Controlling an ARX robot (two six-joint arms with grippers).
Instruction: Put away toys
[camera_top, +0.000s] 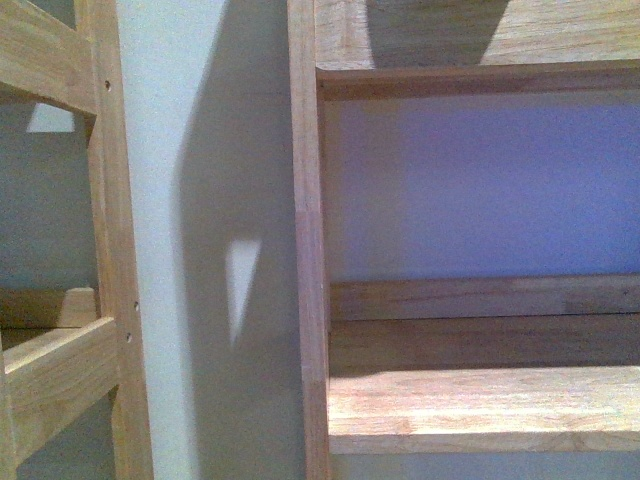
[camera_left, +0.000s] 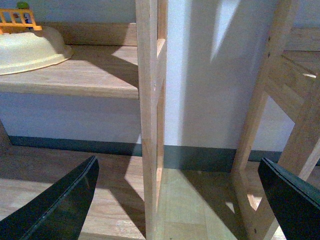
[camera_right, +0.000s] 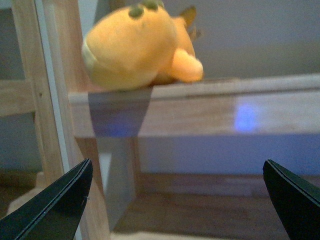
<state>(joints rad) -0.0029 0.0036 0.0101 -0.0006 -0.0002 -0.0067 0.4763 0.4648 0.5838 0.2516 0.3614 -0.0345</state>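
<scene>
An orange-yellow plush toy (camera_right: 135, 47) with dark marks on top lies on a wooden shelf (camera_right: 210, 107), at the shelf's front edge beside an upright post; one stubby limb sticks out over the edge. My right gripper (camera_right: 177, 200) is open and empty, below and in front of that shelf, apart from the toy. My left gripper (camera_left: 177, 200) is open and empty, facing a wooden upright (camera_left: 150, 115) between two shelf units. Neither gripper nor the toy shows in the front view.
The front view shows two wooden shelf units (camera_top: 470, 400) against a pale wall (camera_top: 200, 250), with a gap between them. In the left wrist view a cream plastic bowl (camera_left: 27, 47) and an orange plastic piece (camera_left: 17, 17) sit on a shelf. Wooden floor (camera_left: 185, 200) lies below.
</scene>
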